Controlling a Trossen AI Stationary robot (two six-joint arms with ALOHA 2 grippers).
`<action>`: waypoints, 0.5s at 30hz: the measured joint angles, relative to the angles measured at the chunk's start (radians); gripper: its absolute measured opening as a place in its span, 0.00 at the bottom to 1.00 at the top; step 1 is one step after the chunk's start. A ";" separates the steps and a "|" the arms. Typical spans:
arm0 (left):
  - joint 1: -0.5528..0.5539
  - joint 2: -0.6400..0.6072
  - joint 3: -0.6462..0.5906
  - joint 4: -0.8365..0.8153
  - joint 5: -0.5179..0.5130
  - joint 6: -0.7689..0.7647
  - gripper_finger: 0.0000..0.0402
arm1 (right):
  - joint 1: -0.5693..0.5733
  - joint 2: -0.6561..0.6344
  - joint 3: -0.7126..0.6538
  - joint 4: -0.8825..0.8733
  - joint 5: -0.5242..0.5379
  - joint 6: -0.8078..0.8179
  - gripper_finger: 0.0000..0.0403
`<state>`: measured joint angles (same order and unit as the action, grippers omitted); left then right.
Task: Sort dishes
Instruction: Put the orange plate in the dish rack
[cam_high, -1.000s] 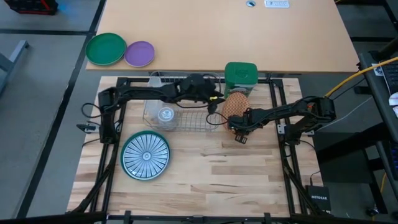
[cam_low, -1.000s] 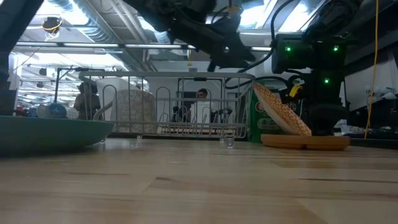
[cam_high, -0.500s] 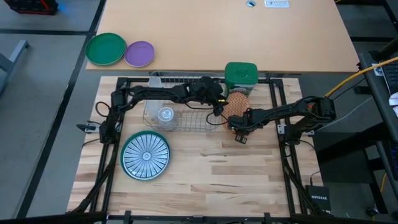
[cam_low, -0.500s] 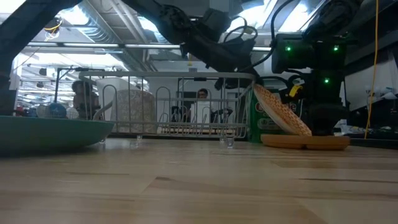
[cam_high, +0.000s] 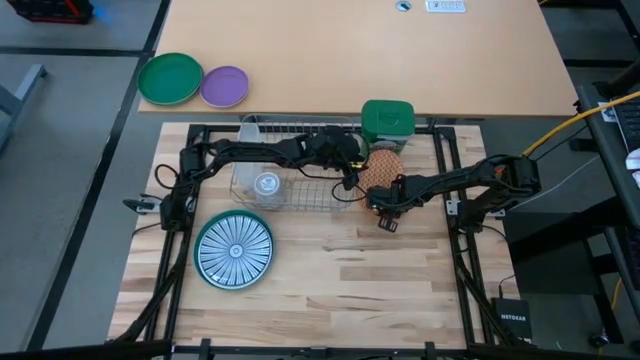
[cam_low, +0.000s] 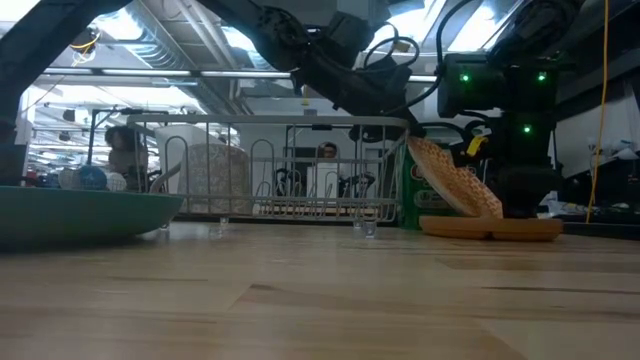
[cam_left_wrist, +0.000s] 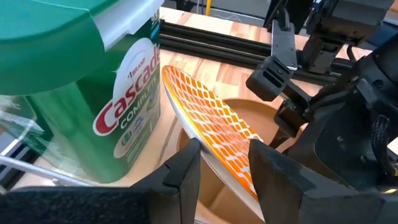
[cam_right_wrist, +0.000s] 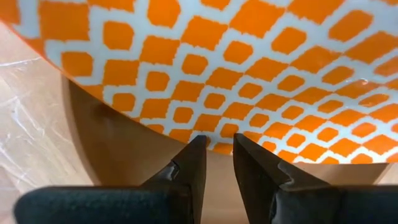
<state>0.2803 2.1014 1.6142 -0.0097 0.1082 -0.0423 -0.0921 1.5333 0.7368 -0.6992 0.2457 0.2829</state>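
Observation:
An orange-and-white patterned plate stands tilted, its lower rim on a brown plate and its upper rim toward the wire rack. My right gripper is part open at the plate's near rim. My left gripper is open at the plate's upper rim. In the left wrist view its fingers stand on either side of that rim, and I cannot tell whether they touch it. A teal-and-white striped plate lies flat on the table's near left. My right gripper has its two fingers at the orange plate's face, with no rim between them. It comes steeply down from the table's right-near side. The plate stays tilted, its lower rim on the brown plate.
A green lidded canister stands just behind the plates, close to my left gripper. The rack holds a clear round item. Green and purple plates lie on the far desk. Bare wood lies in front of the rack.
My left gripper has gone toward the table's right edge and a little down, from above the rack's right end to the orange plate's upper rim. My right gripper and the tilted plate have kept still.

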 joint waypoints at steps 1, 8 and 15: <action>-0.002 0.000 0.000 0.001 -0.001 0.006 0.27 | 0.000 0.000 0.000 0.000 0.000 0.000 0.22; 0.001 0.000 0.001 0.009 0.002 -0.002 0.11 | 0.001 0.000 0.000 -0.001 0.000 0.000 0.22; 0.005 0.000 0.001 0.002 0.008 0.017 0.00 | 0.001 0.000 0.000 -0.001 -0.001 0.000 0.22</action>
<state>0.2852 2.1014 1.6150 -0.0072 0.1166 -0.0251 -0.0914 1.5330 0.7368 -0.7006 0.2443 0.2829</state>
